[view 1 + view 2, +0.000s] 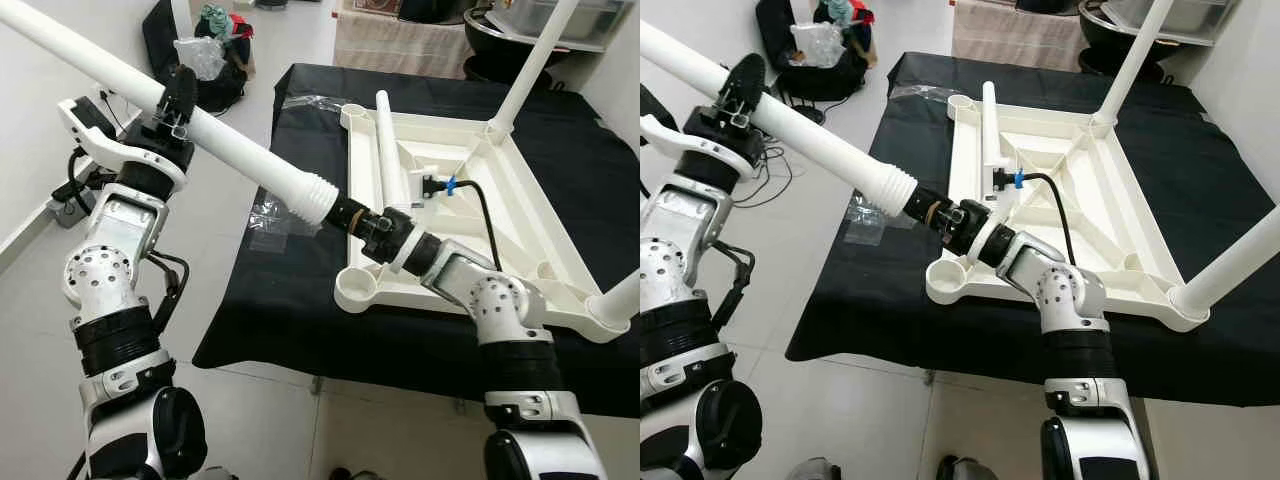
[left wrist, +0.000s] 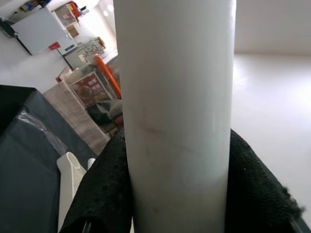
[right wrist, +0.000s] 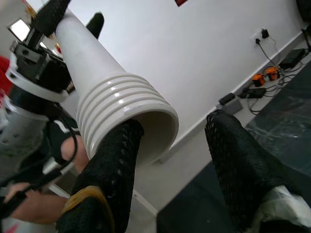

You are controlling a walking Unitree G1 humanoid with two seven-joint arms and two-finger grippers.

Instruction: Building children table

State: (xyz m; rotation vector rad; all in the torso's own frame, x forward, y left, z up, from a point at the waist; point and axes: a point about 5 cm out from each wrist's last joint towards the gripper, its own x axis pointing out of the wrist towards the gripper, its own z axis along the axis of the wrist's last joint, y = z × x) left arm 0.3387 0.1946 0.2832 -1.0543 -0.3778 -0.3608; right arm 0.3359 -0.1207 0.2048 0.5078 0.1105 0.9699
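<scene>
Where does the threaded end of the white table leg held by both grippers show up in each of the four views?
Left eye view: threaded end centre-left, at the right gripper.
Right eye view: centre-left, left of the upturned tabletop.
Left wrist view: not seen; just the leg's smooth shaft between the left gripper's fingers.
Right wrist view: centre-left.
Shared landmark: the leg itself.

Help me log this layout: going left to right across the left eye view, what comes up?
left gripper gripping the white table leg → leg's threaded end → right gripper → upturned white tabletop on black cloth
</scene>
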